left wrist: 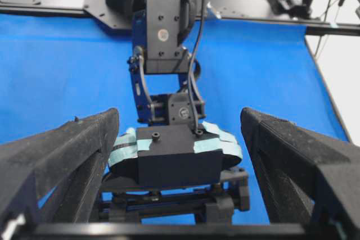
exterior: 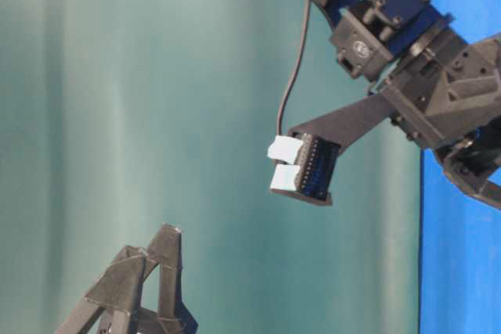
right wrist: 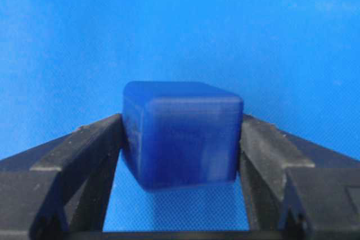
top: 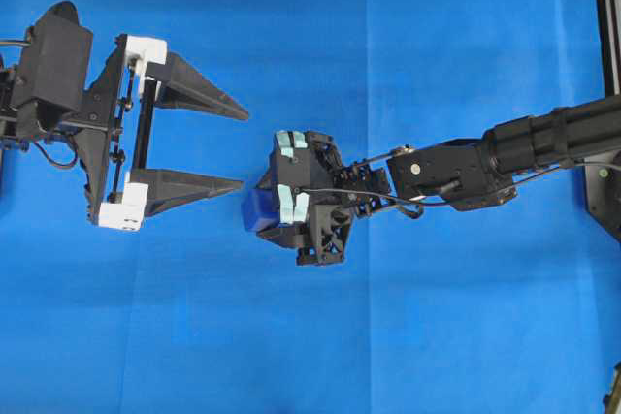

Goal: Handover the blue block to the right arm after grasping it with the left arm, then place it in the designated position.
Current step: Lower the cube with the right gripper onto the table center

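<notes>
The blue block [top: 255, 212] is a small dark-blue cube pinched between the two black fingers of my right gripper [top: 262, 208], which points down over the middle of the blue cloth. In the right wrist view the blue block [right wrist: 183, 133] fills the gap of the right gripper [right wrist: 181, 123], with one finger pressed on each side and cloth below. My left gripper [top: 245, 147], with white blocks on its mounts, stands wide open just left of it, holding nothing. In the left wrist view the left gripper [left wrist: 179, 122] frames the right arm's wrist, and the block is hidden.
The blue cloth [top: 408, 336] covers the whole table. A black frame rail [top: 606, 7] runs along the right edge, and a black frame [left wrist: 253, 4] crosses the back in the left wrist view. The right forearm [top: 543, 138] reaches in from the right.
</notes>
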